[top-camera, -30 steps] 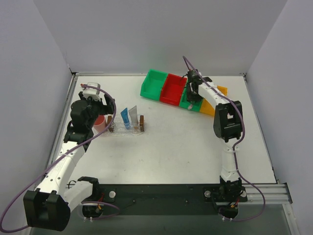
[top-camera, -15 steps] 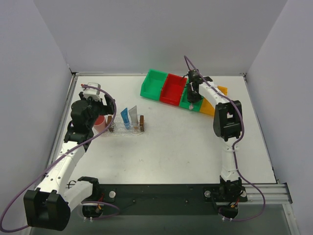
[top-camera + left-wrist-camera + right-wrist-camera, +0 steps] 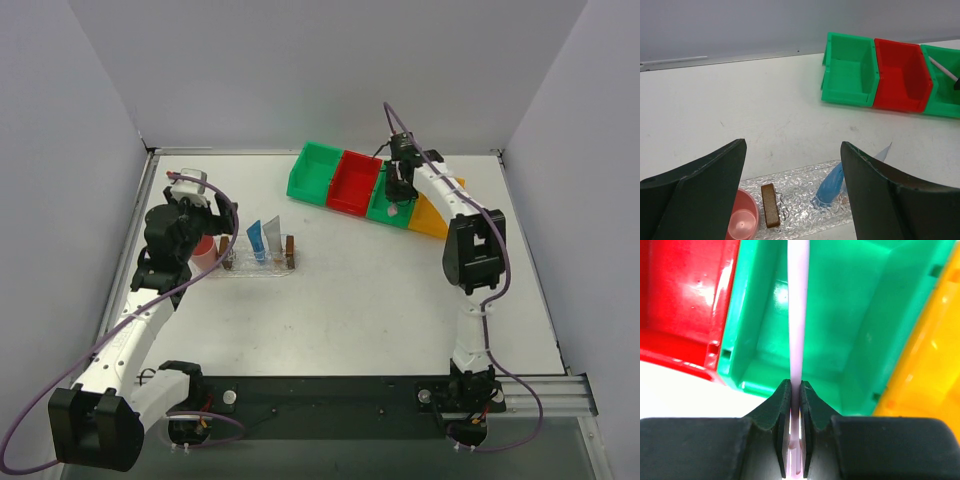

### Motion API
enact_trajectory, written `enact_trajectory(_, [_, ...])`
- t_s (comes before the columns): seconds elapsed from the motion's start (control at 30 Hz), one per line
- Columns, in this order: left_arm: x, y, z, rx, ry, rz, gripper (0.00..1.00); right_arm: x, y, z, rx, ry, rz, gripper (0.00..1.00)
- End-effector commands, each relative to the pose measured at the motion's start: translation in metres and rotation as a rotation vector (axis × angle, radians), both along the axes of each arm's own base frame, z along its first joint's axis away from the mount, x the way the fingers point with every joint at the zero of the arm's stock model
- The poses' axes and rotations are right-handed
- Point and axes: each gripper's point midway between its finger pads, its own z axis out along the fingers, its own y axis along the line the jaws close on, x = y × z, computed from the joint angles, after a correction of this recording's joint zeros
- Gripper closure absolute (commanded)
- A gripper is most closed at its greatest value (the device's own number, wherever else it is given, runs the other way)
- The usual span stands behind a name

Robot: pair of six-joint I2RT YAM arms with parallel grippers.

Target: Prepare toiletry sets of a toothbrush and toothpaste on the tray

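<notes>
Looks like a robotics lab test cell. Shows in the bare white table (image 3: 360,300) boxed in by plain pale panels (image 3: 330,70), and in a left arm (image 3: 135,320) and a right arm (image 3: 468,310) bolted to a dark base plate (image 3: 330,395) at the near edge, beside an aluminium rail (image 3: 545,390).

A: What's the tray (image 3: 800,195) made of?
B: Clear plastic, shiny, with a pebbled floor. The block (image 3: 771,205) at its end looks like matt brown wood.
A: And the blue tube (image 3: 830,184) in it?
B: Smooth, soft sheen.
A: The cup (image 3: 742,223) beside the tray?
B: Smooth pink plastic.
A: Bins beyond the tray?
B: The red bin (image 3: 685,290), green bin (image 3: 865,315) and yellow bin (image 3: 930,340) are all glossy moulded plastic. The toothbrush (image 3: 798,315) is smooth pale plastic. The table (image 3: 740,110) is matt white.
</notes>
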Motion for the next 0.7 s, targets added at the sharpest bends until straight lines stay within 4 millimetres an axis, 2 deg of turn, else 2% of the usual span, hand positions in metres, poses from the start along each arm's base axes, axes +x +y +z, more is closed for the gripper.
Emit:
enact_trajectory(0.0, [0.001,-0.008,0.034,-0.022,-0.102,-0.050,0.14,-0.011,-0.007,0.069,0.042,-0.105,-0.025,1.00])
enact_trajectory(0.03, [0.002,-0.009,0.035,-0.012,-0.103,-0.059,0.14,-0.013,-0.010,0.073,0.046,-0.110,-0.030,1.00])
enact_trajectory(0.07, [0.001,-0.013,0.038,-0.006,-0.108,-0.083,0.14,-0.017,-0.009,0.087,0.076,-0.128,-0.023,1.00])
enact_trajectory(0.1, [-0.002,-0.022,0.041,0.001,-0.118,-0.141,0.14,-0.025,-0.006,0.086,0.113,-0.111,-0.011,1.00])
enact_trajectory(0.13, [-0.003,-0.027,0.049,0.029,-0.142,-0.183,0.15,-0.029,-0.004,0.100,0.148,-0.132,0.004,1.00])
enact_trajectory(0.17, [-0.005,-0.033,0.052,0.038,-0.150,-0.225,0.16,-0.033,-0.001,0.106,0.183,-0.133,0.022,1.00])
enact_trajectory(0.2, [-0.012,-0.046,0.054,0.041,-0.151,-0.310,0.16,-0.041,0.014,0.112,0.267,-0.117,0.078,1.00])
enact_trajectory(0.23, [-0.012,-0.051,0.064,0.073,-0.180,-0.348,0.16,-0.048,0.017,0.121,0.317,-0.116,0.098,1.00])
enact_trajectory(0.3, [-0.020,-0.067,0.069,0.112,-0.197,-0.452,0.16,-0.064,0.037,0.133,0.441,-0.080,0.182,1.00])
enact_trajectory(0.33, [-0.022,-0.072,0.080,0.140,-0.225,-0.475,0.16,-0.077,0.056,0.148,0.555,-0.055,0.281,1.00])
enact_trajectory(0.43, [-0.035,-0.096,0.087,0.299,-0.296,-0.551,0.17,-0.115,0.083,0.168,0.702,0.025,0.457,1.00])
enact_trajectory(0.47, [-0.040,-0.103,0.095,0.345,-0.333,-0.578,0.17,-0.126,0.088,0.171,0.725,0.050,0.484,1.00])
enact_trajectory(0.5, [-0.047,-0.115,0.086,0.403,-0.318,-0.643,0.17,-0.134,0.091,0.172,0.741,0.060,0.512,1.00])
enact_trajectory(0.53, [-0.051,-0.121,0.089,0.418,-0.325,-0.682,0.17,-0.145,0.095,0.181,0.762,0.052,0.557,1.00])
enact_trajectory(0.57, [-0.052,-0.126,0.099,0.430,-0.343,-0.696,0.17,-0.154,0.098,0.178,0.756,0.058,0.598,1.00])
enact_trajectory(0.67, [-0.060,-0.143,0.094,0.510,-0.361,-0.785,0.16,-0.175,0.104,0.189,0.774,0.038,0.689,1.00])
